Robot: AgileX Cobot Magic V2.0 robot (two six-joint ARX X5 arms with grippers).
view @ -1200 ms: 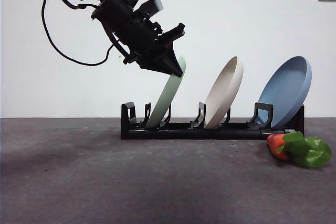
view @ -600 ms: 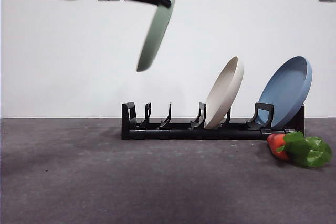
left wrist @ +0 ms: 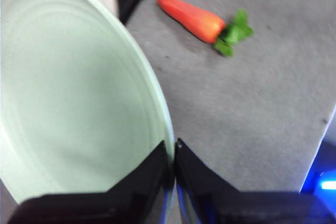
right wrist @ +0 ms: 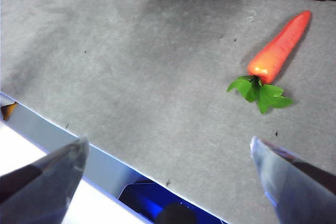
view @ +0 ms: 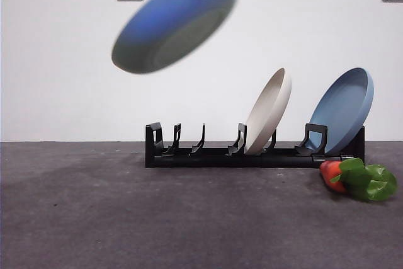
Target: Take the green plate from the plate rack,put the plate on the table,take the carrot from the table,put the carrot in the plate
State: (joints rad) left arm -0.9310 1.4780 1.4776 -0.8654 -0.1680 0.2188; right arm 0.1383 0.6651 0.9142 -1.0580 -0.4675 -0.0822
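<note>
- The counter [view: 94, 218] fills the lower part of the front view.
- The plate rack [view: 252, 152] stands at centre, holding a beige plate [view: 269, 111] and a blue plate [view: 343, 111].
- The green plate [view: 176, 23] hangs blurred, upper centre, well above the rack.
- The left hand [left wrist: 174, 153] pinches the green plate's rim.
- The right hand [right wrist: 168, 156] is spread wide, holding nothing.
- The carrot [view: 359, 179] lies at the lower right, beside the rack's end.
</note>
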